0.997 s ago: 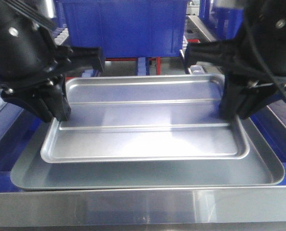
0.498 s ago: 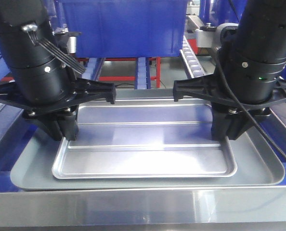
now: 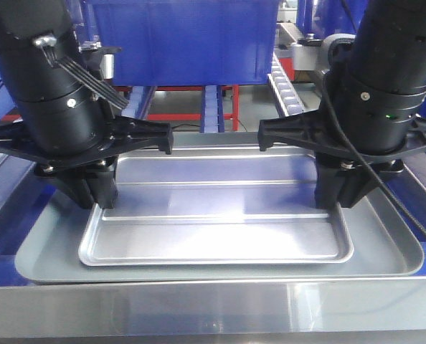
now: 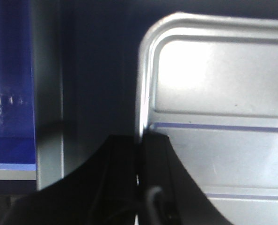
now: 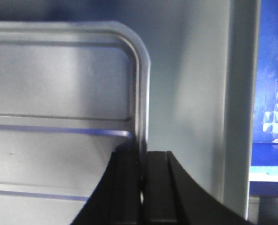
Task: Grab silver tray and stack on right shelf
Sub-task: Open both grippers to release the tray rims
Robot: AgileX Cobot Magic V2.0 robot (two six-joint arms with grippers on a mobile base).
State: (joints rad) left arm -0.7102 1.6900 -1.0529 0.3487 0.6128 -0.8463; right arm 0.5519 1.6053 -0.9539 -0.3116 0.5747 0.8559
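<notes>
The left pincer (image 3: 98, 193) and right pincer (image 3: 336, 192) are hiding the silver tray's (image 3: 216, 233) short ends in the front view. Both wrist views are blurring, cutting off the tray's floor at their edges. The grey tray (image 3: 389, 258) seems to be sitting beneath it, mostly covered. The blue crate (image 3: 184, 39) is running off the top edge.
</notes>
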